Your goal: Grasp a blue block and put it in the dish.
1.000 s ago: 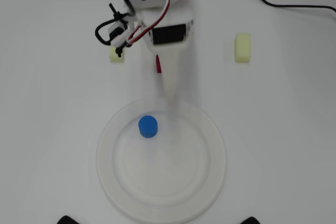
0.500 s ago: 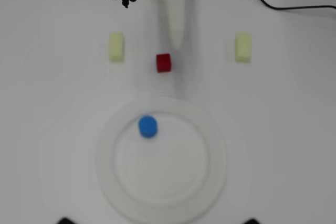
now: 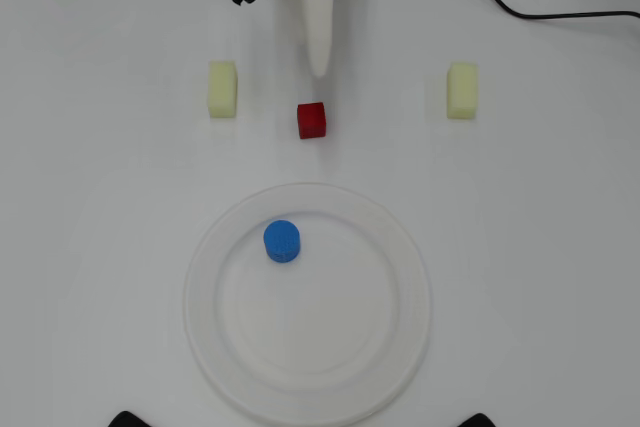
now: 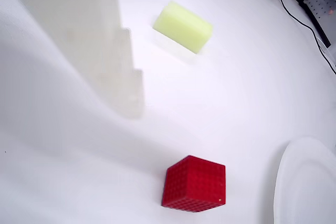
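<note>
While the dish (image 3: 400, 247) lies low in the overhead view, it holds a single thing: the blue block (image 3: 282, 242), standing upright on its flat end in the upper left part of the plate's inner floor, inside the faintly ribbed rim and clear of it. Nothing else sits in the plate. In the wrist view only a curved slice of its white rim shows at the lower right corner.

Above the plate on the white table (image 3: 540, 247), the red cube (image 3: 312, 120) rests apart from the rim. Flanking it at about the same height in the overhead view are two pale yellow blocks, one on the left (image 3: 222, 89) and one on the right (image 3: 461, 90), both well away from the plate. A black cable (image 3: 520, 12) curls in from the upper right.

At the top edge the gripper (image 3: 319, 67) points down as one narrow white taper, its tip just above the cube and not touching it. Whether the fingers are apart or together cannot be told: the overhead view shows only a single tapered shape, and the wrist view shows one pale stepped finger (image 4: 113, 61) with nothing between it and the cube (image 4: 194, 183).
</note>
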`<state>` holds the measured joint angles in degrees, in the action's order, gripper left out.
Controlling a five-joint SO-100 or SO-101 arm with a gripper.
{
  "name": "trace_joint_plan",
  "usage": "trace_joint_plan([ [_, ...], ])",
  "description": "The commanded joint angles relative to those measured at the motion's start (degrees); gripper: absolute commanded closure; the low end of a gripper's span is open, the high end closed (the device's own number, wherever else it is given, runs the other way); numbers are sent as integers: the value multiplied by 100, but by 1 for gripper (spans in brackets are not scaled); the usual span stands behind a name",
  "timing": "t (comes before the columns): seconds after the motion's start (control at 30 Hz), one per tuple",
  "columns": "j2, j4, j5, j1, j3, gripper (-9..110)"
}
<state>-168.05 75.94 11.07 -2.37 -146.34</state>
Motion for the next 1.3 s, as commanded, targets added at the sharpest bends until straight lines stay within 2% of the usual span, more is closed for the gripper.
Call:
trace_joint_plan([
  [0.0,-861,-202,149,0,-721,66],
  [0.23,-2399,-149,176,-18,-1775,75],
  [0.5,-2944,-105,-466,-316,-2329,101],
  [0.77,-2953,290,-879,-378,-2479,101],
  [1.27,-2953,272,-817,-352,-3428,101],
])
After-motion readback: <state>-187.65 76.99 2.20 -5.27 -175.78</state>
